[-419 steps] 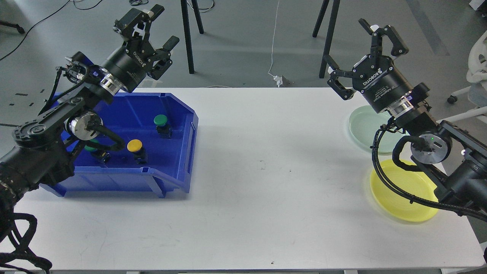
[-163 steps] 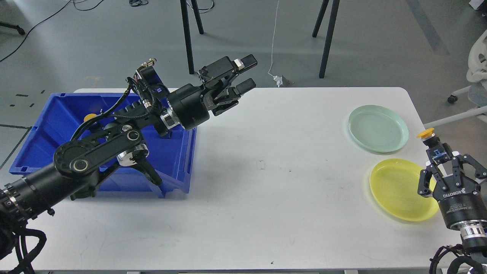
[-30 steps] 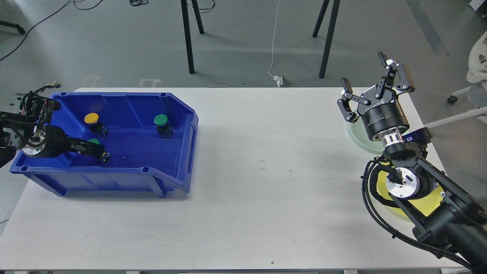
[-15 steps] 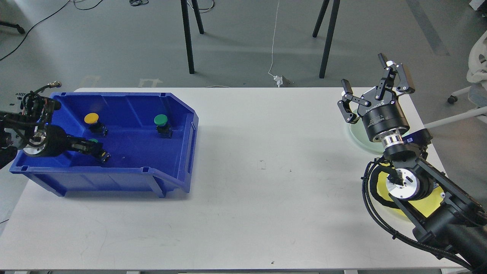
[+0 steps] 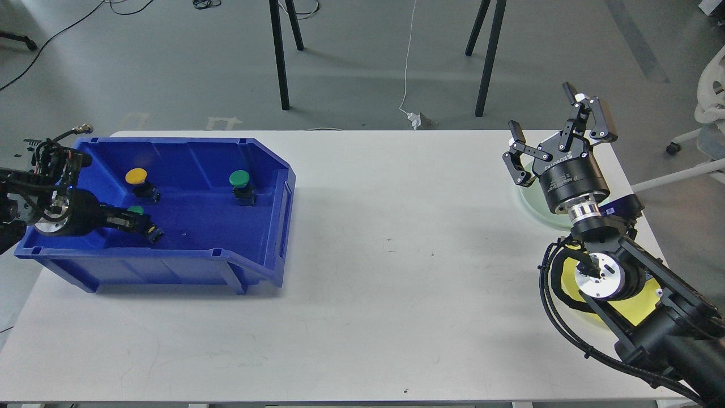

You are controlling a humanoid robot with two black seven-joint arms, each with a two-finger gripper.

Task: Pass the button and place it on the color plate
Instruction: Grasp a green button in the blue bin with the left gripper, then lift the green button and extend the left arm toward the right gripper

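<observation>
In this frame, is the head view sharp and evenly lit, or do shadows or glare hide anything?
Head view: sharp and evenly lit, no glare on the white table; soft shadow beside the blue bin; the left gripper is small and dark inside it, fingers hard to separate; the right arm hides most of the yellow plate.
</observation>
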